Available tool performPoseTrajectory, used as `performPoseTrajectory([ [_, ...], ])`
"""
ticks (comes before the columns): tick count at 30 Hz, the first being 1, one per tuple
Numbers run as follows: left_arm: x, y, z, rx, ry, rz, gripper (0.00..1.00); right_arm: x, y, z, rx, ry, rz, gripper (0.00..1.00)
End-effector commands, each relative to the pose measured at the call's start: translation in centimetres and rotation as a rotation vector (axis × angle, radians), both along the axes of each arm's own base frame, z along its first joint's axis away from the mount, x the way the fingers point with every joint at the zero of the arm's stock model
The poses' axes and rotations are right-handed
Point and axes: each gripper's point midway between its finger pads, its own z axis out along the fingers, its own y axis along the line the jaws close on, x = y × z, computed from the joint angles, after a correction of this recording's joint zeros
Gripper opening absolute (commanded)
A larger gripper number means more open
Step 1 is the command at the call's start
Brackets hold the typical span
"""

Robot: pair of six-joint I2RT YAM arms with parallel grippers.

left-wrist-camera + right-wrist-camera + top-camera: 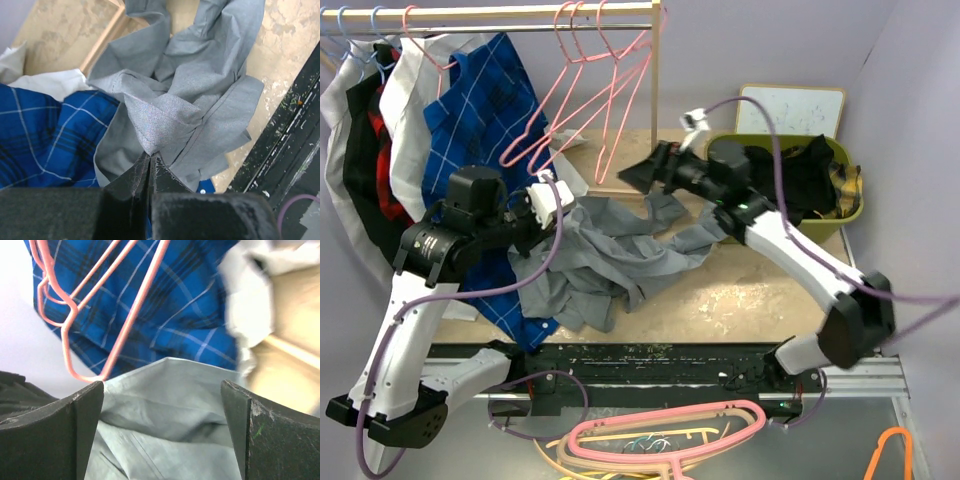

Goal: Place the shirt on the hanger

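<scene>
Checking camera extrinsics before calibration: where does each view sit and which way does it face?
Top external: above and behind the robot, looking down on the table and shirt; left arm and right arm show.
Left wrist: looks down the shut left end effector, which pinches a shirt fold.
Right wrist: looks out through the open right end effector at shirt, hanger and blue checked shirt.
Shared: all three see both shirts.

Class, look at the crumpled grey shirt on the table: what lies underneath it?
The grey shirt lies on the worn tabletop, one edge overlapping the blue checked shirt. The left hand pinches a fold. Anything else beneath the folds is covered.
</scene>
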Motion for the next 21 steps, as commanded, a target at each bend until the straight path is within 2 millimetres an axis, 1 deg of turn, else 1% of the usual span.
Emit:
performPoseTrajectory([
  [1, -0.3, -0.2, 0.2, -0.056, -0.017, -0.001, 0.00, 0.0, -9.8, 2.4, -0.041, -0.185, -0.156, 1.00],
  [2, -0.2, -0.3, -0.2, -0.056, -0.007, 0.000, 0.00, -0.5, -11.6, 1.6, -0.043, -0.193, -0.182, 1.00],
  [4, -0.1, -0.3, -0.7, -0.056, 0.008, 0.003, 0.00, -2.1, -13.6, 0.8, -0.100, -0.300, -0.234, 1.00],
  [5, 0.0, -0.3, -0.8, -0.054, 0.010, 0.004, 0.00, -3.2, -13.7, 0.8, -0.105, -0.341, -0.222, 1.00],
  [7, 0.2, -0.3, -1.0, -0.048, 0.016, 0.008, 0.00, -4.6, -13.9, -1.0, -0.131, -0.326, -0.199, 1.00],
  [10, 0.7, -0.3, -1.2, -0.041, 0.016, 0.016, 0.00, -6.4, -13.8, -4.1, -0.198, -0.323, -0.179, 1.00],
  [11, 1.0, -0.2, -1.2, -0.038, 0.014, 0.023, 0.00, -7.4, -13.4, -5.6, -0.252, -0.355, -0.158, 1.00],
  [12, 1.2, -0.2, -1.3, -0.034, 0.015, 0.034, 0.00, -8.2, -13.0, -6.4, -0.299, -0.399, -0.146, 1.00],
  [13, 1.6, 0.0, -1.3, -0.031, 0.009, 0.048, 0.00, -9.0, -12.7, -6.8, -0.346, -0.454, -0.156, 1.00],
  [15, 2.2, 0.1, -1.4, -0.025, 0.006, 0.072, 0.00, -10.7, -11.7, -7.6, -0.419, -0.582, -0.104, 1.00],
  [17, 2.6, 0.1, -1.4, -0.024, 0.003, 0.081, 0.00, -11.7, -11.0, -7.8, -0.462, -0.685, -0.035, 1.00],
  [19, 2.8, 0.2, -1.2, -0.024, -0.003, 0.087, 0.00, -11.7, -10.5, -8.4, -0.515, -0.725, 0.021, 1.00],
  [21, 3.0, 0.3, -0.9, -0.018, -0.013, 0.094, 0.00, -11.7, -9.7, -9.6, -0.578, -0.738, 0.101, 1.00],
])
